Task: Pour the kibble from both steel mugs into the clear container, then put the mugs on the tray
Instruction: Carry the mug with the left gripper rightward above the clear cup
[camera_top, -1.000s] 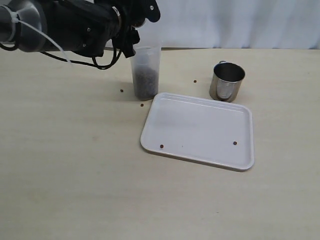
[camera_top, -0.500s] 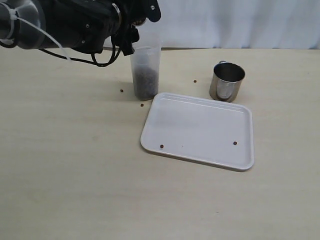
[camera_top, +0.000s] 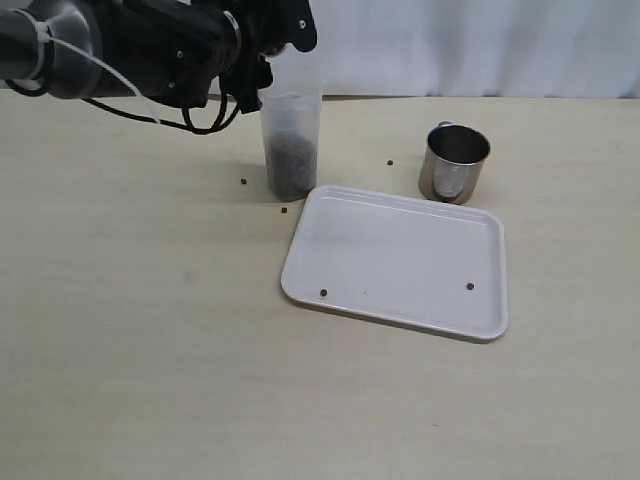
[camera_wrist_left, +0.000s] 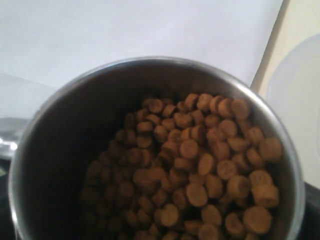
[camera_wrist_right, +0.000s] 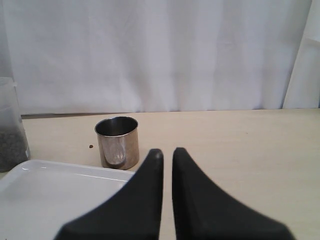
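One steel mug (camera_wrist_left: 75, 140), full of kibble (camera_wrist_left: 200, 170), sits clamped in the left gripper (camera_top: 282, 24), which stays slightly above the clear container (camera_top: 291, 145). The empty mug (camera_top: 453, 163) stays beyond the tray (camera_top: 400, 262). The right gripper (camera_wrist_right: 167, 151) has its jaws pressed together.

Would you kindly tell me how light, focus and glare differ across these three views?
Exterior view: even, soft light, faint shadows, tray crisp. Left wrist view: the held steel mug fills the frame, kibble slightly soft, background washed out. Right wrist view: right hand soft-edged up close; the standing steel mug sharp, with reflections.
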